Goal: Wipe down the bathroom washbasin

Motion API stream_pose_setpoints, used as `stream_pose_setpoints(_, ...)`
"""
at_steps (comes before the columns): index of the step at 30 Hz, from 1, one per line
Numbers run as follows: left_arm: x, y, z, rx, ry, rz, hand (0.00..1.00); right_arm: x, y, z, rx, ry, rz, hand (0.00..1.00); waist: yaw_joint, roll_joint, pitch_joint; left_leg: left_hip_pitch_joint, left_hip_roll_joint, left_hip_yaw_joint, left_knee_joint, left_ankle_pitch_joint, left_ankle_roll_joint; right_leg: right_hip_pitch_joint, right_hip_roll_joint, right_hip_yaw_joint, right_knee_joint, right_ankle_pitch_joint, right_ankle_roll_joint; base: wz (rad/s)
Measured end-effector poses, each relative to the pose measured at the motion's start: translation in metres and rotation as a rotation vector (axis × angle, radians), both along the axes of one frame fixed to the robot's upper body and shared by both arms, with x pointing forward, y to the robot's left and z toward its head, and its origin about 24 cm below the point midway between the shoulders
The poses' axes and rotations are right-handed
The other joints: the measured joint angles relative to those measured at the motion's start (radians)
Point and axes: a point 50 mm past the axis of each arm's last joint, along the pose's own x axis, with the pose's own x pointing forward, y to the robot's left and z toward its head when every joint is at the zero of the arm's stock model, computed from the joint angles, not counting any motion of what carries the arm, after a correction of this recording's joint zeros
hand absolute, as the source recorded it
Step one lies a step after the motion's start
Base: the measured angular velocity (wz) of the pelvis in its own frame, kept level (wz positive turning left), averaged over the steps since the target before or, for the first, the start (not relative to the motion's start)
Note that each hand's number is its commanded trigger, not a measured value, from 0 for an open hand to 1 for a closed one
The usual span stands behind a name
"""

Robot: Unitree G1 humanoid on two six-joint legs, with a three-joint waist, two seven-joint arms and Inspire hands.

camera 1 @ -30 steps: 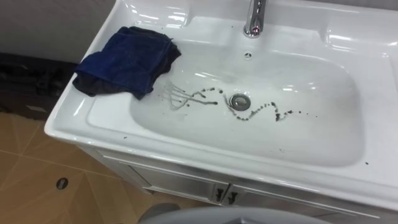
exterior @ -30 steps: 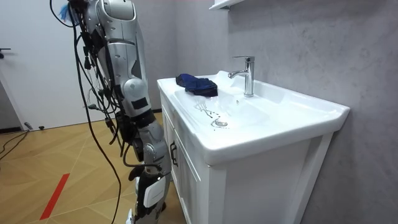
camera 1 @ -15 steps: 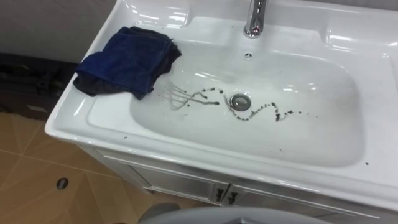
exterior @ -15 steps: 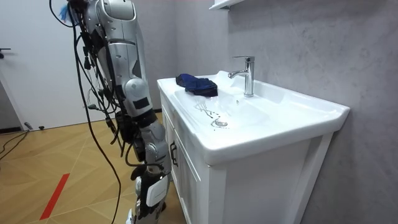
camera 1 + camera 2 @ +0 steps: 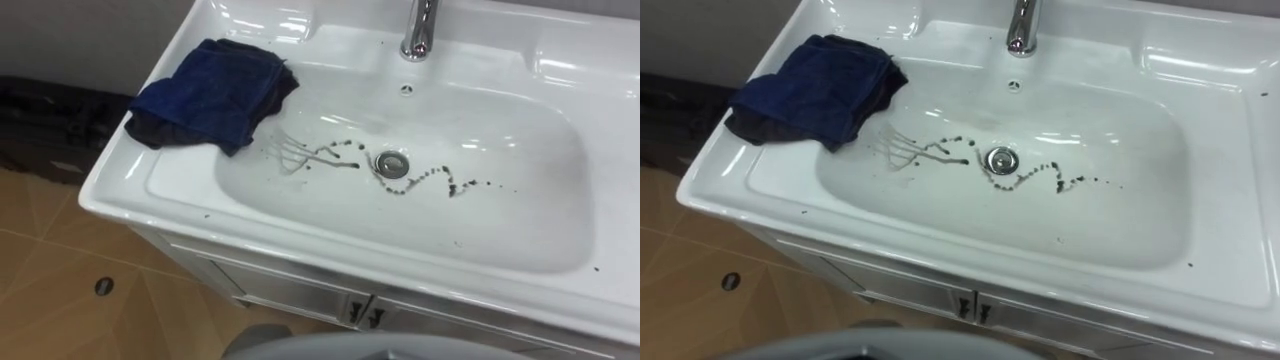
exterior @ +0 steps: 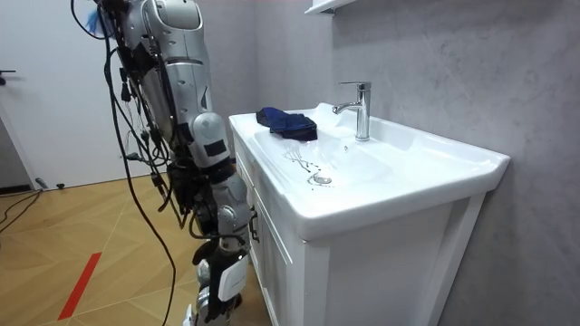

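A dark blue cloth (image 5: 213,93) lies crumpled on the white basin's (image 5: 160,215) back left corner, partly hanging over the bowl's edge. Dark smears and dotted dirt marks (image 5: 330,155) run across the bowl's bottom on both sides of the metal drain (image 5: 392,163). In the room view I stand at the basin's front, and my right hand (image 6: 225,210) hangs low beside the cabinet, well below the rim and apart from the cloth (image 6: 285,122).
A chrome faucet (image 5: 421,30) rises at the back middle of the basin. Below the rim is a white cabinet with two small dark door handles (image 5: 362,315). Wooden floor lies to my left, and a grey wall stands behind the basin.
In the room view my right arm has swung a little closer to the cabinet. The eye view has shifted slightly; cloth and marks stay in place.
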Motion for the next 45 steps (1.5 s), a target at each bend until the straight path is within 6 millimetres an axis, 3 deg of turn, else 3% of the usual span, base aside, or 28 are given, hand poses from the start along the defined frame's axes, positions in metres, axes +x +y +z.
stream_pose_setpoints(7,0.007,0.016,0.005,0.132,-0.080,0.230,0.00,0.008,-0.003,0.000,-0.024,-0.065,0.012,0.00,0.020,0.007,-0.0003,0.000,-0.011,-0.015,-0.001,0.003,0.001,0.018,-0.002,-0.021,-0.016,-0.001,0.001,0.09)
stream_pose_setpoints(16,0.043,0.054,0.026,0.393,-0.280,0.417,0.00,0.012,-0.016,0.003,-0.034,-0.115,0.009,0.00,0.044,0.027,0.0012,0.001,-0.017,-0.028,-0.017,0.006,-0.003,0.017,-0.005,-0.034,-0.014,-0.001,0.002,0.03)
stream_pose_setpoints(18,0.057,0.066,0.037,0.463,-0.357,0.459,0.00,0.011,-0.017,0.003,-0.039,-0.122,-0.002,0.00,0.046,0.035,-0.0042,0.001,-0.021,-0.034,-0.022,0.008,-0.003,0.020,-0.006,-0.044,-0.011,0.000,0.002,0.16)
stream_pose_setpoints(22,0.076,0.091,0.059,0.577,-0.474,0.544,0.00,0.008,-0.022,0.004,-0.059,-0.134,-0.015,0.00,0.053,0.037,-0.0033,0.013,-0.027,-0.044,-0.031,0.009,-0.003,0.031,-0.008,-0.056,-0.014,0.000,0.002,0.07)
stream_pose_setpoints(26,0.101,0.115,0.095,0.700,-0.639,0.608,0.00,0.004,-0.028,0.006,-0.074,-0.148,-0.026,0.00,0.077,0.044,-0.0045,0.013,-0.027,-0.045,-0.037,0.009,-0.003,0.025,-0.010,-0.056,-0.008,0.001,0.003,-0.03)
stream_pose_setpoints(30,0.116,0.134,0.129,0.835,-0.796,0.647,0.00,0.003,-0.032,0.007,-0.078,-0.172,-0.033,0.00,0.076,0.053,-0.0040,0.013,-0.026,-0.044,-0.042,0.010,-0.002,0.015,-0.013,-0.059,0.003,0.001,0.002,-0.02)
stream_pose_setpoints(37,0.126,0.131,0.142,0.889,-0.868,0.614,0.00,0.001,-0.030,0.007,-0.051,-0.191,0.000,0.00,0.069,0.058,-0.0044,0.018,-0.030,-0.038,-0.059,0.018,0.000,0.012,-0.018,-0.057,0.002,0.002,0.005,-0.02)
stream_pose_setpoints(45,0.154,0.125,0.207,1.101,-1.175,0.482,0.00,-0.003,-0.028,0.007,-0.020,-0.198,0.020,0.00,0.057,0.065,-0.0064,0.039,-0.031,-0.028,-0.074,0.023,0.002,0.019,-0.020,-0.036,0.001,0.004,0.008,-0.04)
